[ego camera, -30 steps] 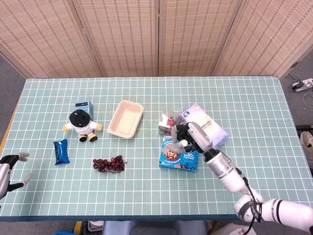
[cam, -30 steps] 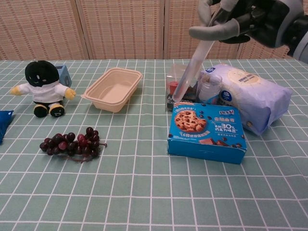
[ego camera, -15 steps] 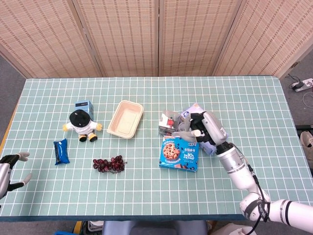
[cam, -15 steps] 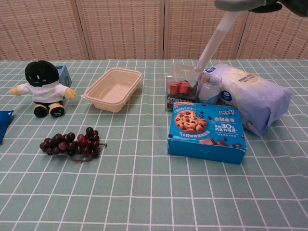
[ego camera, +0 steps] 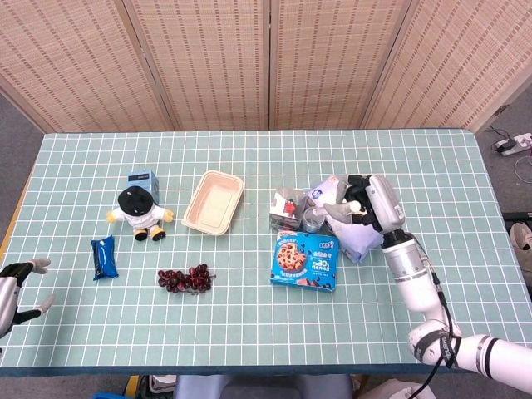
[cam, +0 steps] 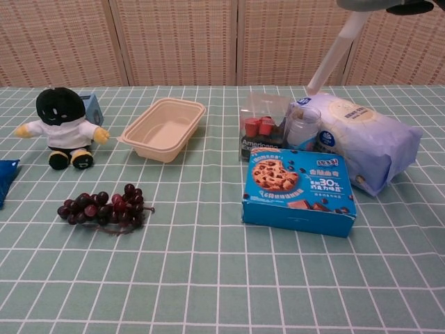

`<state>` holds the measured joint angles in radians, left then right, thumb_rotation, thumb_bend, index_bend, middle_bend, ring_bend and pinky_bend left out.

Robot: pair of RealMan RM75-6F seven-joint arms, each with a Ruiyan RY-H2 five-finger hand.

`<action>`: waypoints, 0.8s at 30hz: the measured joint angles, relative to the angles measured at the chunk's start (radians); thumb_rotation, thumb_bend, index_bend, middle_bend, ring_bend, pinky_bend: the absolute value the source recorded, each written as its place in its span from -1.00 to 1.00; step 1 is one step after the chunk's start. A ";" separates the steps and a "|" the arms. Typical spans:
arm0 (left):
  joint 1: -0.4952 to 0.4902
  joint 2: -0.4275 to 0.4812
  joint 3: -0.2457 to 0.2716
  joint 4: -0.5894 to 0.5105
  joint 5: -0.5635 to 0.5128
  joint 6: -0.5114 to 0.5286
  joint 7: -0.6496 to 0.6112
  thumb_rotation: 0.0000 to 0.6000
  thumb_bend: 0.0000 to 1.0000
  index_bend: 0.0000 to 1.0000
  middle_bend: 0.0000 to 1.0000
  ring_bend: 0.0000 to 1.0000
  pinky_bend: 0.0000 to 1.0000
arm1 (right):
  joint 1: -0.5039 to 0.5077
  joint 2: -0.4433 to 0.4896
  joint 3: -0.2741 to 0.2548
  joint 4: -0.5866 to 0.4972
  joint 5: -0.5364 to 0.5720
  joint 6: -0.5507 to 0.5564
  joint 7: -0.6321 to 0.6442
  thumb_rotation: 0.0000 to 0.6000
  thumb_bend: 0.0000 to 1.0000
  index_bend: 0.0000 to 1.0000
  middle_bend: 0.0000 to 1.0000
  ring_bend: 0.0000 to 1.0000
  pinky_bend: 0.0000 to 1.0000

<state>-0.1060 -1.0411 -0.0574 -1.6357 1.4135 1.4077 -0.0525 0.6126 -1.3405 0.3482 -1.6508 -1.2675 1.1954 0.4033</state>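
Note:
My right hand (ego camera: 363,202) hovers over the lavender wipes pack (ego camera: 359,235), fingers closed and holding a long pale stick. In the chest view the stick reaches down from the top edge towards the pack (cam: 361,142). A blue cookie box (ego camera: 304,260) lies just in front of the pack. A small jar (cam: 303,127) and a clear box of red capsules (cam: 261,125) stand beside it. My left hand (ego camera: 18,284) is at the table's near left corner, fingers apart and empty, closest to the blue snack packet (ego camera: 103,256).
A beige food tray (ego camera: 214,202) sits mid-table. To its left a plush doll (ego camera: 138,211) stands in front of a blue carton (ego camera: 142,179). A bunch of dark grapes (ego camera: 186,278) lies nearer the front edge. Folding screens stand behind the table.
My right hand has moved right and back, from over the cookie box to over the wipes pack, and has risen mostly out of the chest view. The left hand has not moved.

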 measured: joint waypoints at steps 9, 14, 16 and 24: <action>0.002 0.003 0.001 -0.002 0.003 0.004 -0.009 1.00 -0.47 -0.27 -0.21 -0.39 -0.10 | 0.005 -0.038 -0.008 0.050 0.004 -0.022 0.008 1.00 -0.23 0.70 1.00 1.00 1.00; 0.002 0.005 0.001 -0.001 0.004 0.004 -0.015 1.00 -0.47 -0.27 -0.21 -0.39 -0.10 | 0.008 -0.057 -0.012 0.077 0.009 -0.037 0.015 1.00 -0.23 0.70 1.00 1.00 1.00; 0.003 0.006 0.001 -0.002 0.006 0.005 -0.016 1.00 -0.47 -0.27 -0.21 -0.39 -0.10 | 0.010 -0.065 -0.014 0.090 0.009 -0.044 0.019 1.00 -0.23 0.70 1.00 1.00 1.00; 0.002 0.007 0.002 -0.001 0.005 0.001 -0.021 1.00 -0.47 -0.27 -0.21 -0.39 -0.10 | 0.020 -0.096 -0.019 0.138 0.009 -0.069 0.034 1.00 -0.23 0.70 1.00 1.00 1.00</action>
<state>-0.1041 -1.0344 -0.0557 -1.6369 1.4181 1.4088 -0.0737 0.6328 -1.4365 0.3291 -1.5132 -1.2589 1.1260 0.4368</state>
